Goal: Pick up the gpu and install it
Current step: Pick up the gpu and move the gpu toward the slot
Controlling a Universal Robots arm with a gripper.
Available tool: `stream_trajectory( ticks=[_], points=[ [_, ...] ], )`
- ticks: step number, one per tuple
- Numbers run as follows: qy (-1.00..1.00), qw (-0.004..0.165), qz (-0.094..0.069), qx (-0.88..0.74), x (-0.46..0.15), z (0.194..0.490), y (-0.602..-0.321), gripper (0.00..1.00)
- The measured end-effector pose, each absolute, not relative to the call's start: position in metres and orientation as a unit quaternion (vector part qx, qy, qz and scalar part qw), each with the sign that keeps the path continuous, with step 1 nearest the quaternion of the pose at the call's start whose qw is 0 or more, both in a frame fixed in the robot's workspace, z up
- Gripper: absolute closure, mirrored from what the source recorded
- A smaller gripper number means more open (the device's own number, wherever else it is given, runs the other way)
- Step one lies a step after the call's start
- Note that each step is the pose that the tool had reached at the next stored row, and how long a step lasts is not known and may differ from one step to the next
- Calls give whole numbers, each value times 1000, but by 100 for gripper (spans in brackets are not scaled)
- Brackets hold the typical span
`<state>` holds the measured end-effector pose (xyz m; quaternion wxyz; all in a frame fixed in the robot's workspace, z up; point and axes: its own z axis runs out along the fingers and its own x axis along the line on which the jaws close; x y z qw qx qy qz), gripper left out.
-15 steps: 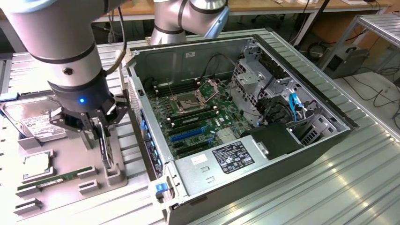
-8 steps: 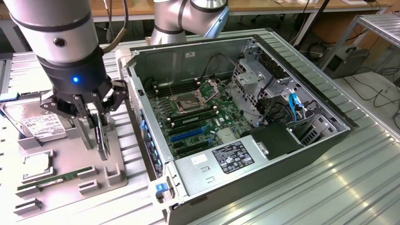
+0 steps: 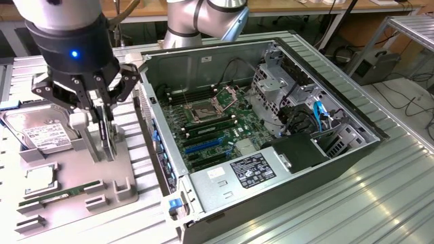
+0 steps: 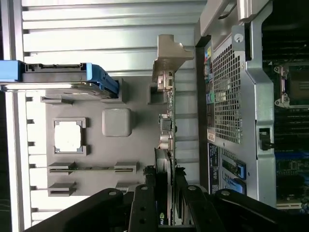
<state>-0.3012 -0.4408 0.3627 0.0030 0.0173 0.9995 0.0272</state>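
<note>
Gripper (image 3: 100,121) up now, its jaws pinched narrow on the gpu (image 3: 107,145), which hangs above the gray parts tray (image 3: 132,175) along the tray's edge just beside the open computer case (image 3: 339,109). Further out on the tray we see the hard drive (image 3: 40,133), a CPU (image 3: 40,178) and a RAM stick (image 3: 58,195).

The end effector (image 4: 164,181) sits over the gpu (image 4: 165,96), which hangs from it above a grey tray (image 4: 135,145) just beside the open case (image 4: 227,96). The tray carries a drive (image 4: 63,77), a CPU (image 4: 67,136) and a RAM stick (image 4: 91,168).
</note>
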Motion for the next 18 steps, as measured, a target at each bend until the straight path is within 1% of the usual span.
stream_trajectory(
  ticks=[4,9,18],
  points=[
    [999,2,27,16,-297,383,-441,74],
    [1000,-2,27,14,-286,416,-443,74],
    [999,-13,29,10,-256,465,-445,74]
  ],
)
